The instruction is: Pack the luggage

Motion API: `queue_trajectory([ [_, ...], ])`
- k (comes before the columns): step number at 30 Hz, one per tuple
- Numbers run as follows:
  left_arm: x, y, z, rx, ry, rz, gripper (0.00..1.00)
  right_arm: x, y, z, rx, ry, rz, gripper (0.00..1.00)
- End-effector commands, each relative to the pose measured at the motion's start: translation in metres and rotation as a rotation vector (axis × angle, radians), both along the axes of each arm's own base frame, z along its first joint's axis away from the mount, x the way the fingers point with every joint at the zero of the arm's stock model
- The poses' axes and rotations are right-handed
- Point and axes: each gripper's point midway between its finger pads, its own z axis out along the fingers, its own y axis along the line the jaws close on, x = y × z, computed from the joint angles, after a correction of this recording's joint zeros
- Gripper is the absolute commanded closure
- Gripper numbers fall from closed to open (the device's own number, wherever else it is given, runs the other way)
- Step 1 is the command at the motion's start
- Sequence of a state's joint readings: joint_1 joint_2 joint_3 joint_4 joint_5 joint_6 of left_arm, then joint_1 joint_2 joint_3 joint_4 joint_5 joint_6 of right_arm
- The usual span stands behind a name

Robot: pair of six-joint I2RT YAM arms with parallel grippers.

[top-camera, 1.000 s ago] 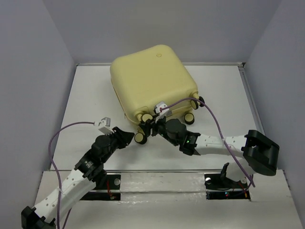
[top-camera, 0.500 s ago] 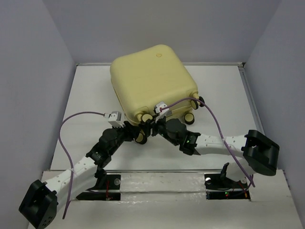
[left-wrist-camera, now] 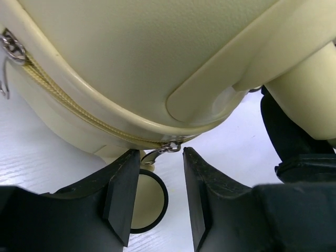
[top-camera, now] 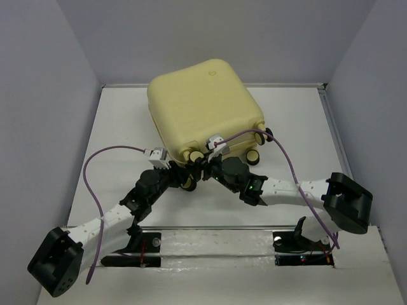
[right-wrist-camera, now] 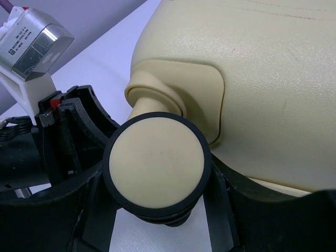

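The luggage (top-camera: 200,105) sits mid-back on the worktop (top-camera: 121,133), wheels toward the arms. Left pincer (left-wrist-camera: 157,176) is spread apart, with the zipper pull (left-wrist-camera: 163,148) between its tips. Right pincer (right-wrist-camera: 157,202) is clamped on a caster wheel (right-wrist-camera: 156,160).

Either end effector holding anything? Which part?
Right end effector grips the luggage by a caster wheel. Left end effector open around zipper pull, holding nothing.

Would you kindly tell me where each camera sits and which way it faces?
Top external: above and behind, looking down on the pale yellow hard-shell suitcase; left arm, right arm show.
Left wrist: low, facing the suitcase's metal zipper pull; black fingers show.
Right wrist: facing a cream caster wheel held between its fingers.
All share the suitcase.
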State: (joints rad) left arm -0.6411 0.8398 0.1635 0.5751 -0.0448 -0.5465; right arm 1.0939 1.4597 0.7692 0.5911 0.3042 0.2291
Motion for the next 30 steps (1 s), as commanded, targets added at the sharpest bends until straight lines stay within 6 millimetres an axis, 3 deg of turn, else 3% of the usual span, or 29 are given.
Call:
queue_trajectory([
  [1, 0.014, -0.012, 0.054, -0.098, -0.169, -0.011, 0.54, 0.006, 0.006, 0.054, 0.18, -0.072, 0.002, 0.9],
  [8, 0.013, -0.01, 0.064, -0.114, -0.197, -0.003, 0.7, 0.003, 0.009, 0.053, 0.183, -0.066, 0.023, 0.91],
  [18, 0.014, -0.003, 0.056, -0.122, -0.17, 0.041, 0.94, 0.0, 0.01, 0.046, 0.184, -0.048, 0.032, 0.93],
  [23, 0.013, 0.004, 0.056, -0.119, -0.16, 0.069, 0.94, -0.001, 0.005, 0.041, 0.188, -0.034, 0.021, 0.93],
  [26, 0.019, 0.028, 0.028, -0.013, -0.025, 0.208, 0.94, -0.001, -0.007, 0.039, 0.188, -0.035, -0.01, 0.93],
  [27, 0.023, 0.032, 0.034, -0.026, -0.033, 0.244, 0.94, -0.002, -0.009, 0.039, 0.189, -0.036, -0.01, 0.93],
  [28, 0.02, 0.039, 0.018, 0.026, 0.024, 0.27, 0.94, -0.003, -0.013, 0.038, 0.189, -0.035, -0.016, 0.93],
  [30, 0.019, 0.049, 0.016, 0.036, 0.048, 0.321, 0.94, -0.006, -0.021, 0.033, 0.184, -0.028, -0.024, 0.93],
])
